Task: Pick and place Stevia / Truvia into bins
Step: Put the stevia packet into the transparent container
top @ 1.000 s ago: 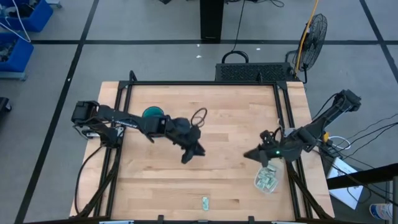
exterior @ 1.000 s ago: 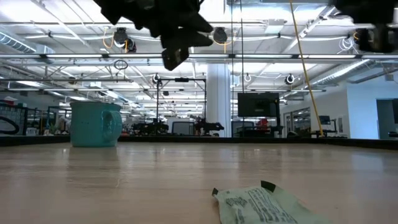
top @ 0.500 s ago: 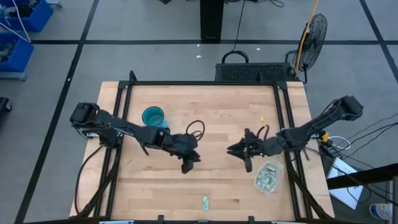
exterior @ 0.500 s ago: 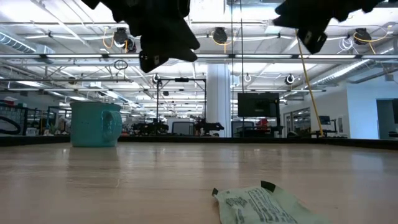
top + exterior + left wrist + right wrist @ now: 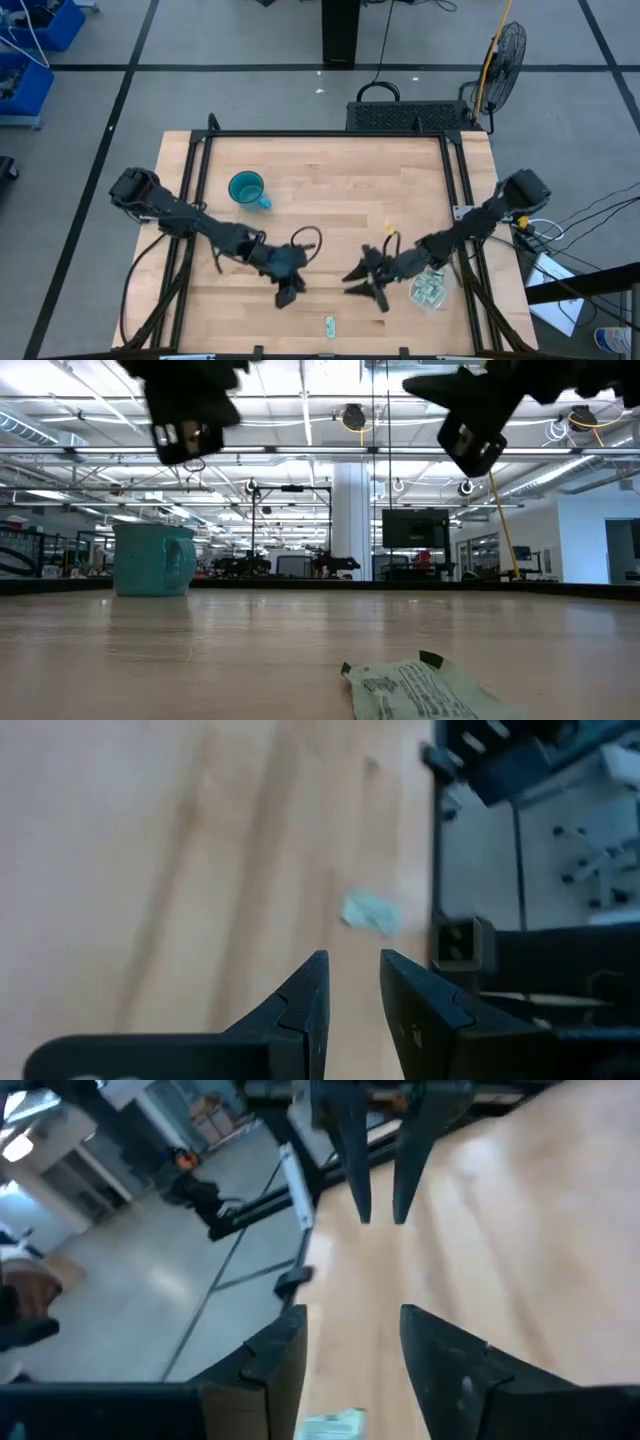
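Observation:
One pale green Stevia sachet (image 5: 329,325) lies flat on the wood near the table's front edge; it also shows close up in the low view (image 5: 430,690). The clear bin (image 5: 446,290) stands at the near right with several sachets (image 5: 428,288) in it. My left gripper (image 5: 283,298) hangs above the table left of the lone sachet (image 5: 370,912), open by a narrow gap (image 5: 352,982), with nothing in it. My right gripper (image 5: 352,285) hangs left of the bin, open (image 5: 350,1330) and empty, with the sachet (image 5: 330,1426) below it.
A teal mug (image 5: 246,188) stands at the far left of the table, also in the low view (image 5: 153,558). Black frame rails (image 5: 455,200) run along the table's sides. The lone sachet lies on the wood between the two grippers and the front edge.
My left gripper has gone toward the table's near edge and a little left. My right gripper has left the place above the bin, going toward the table's left and then toward the near edge, ending close to the lone sachet. The sachet and bin have stayed put.

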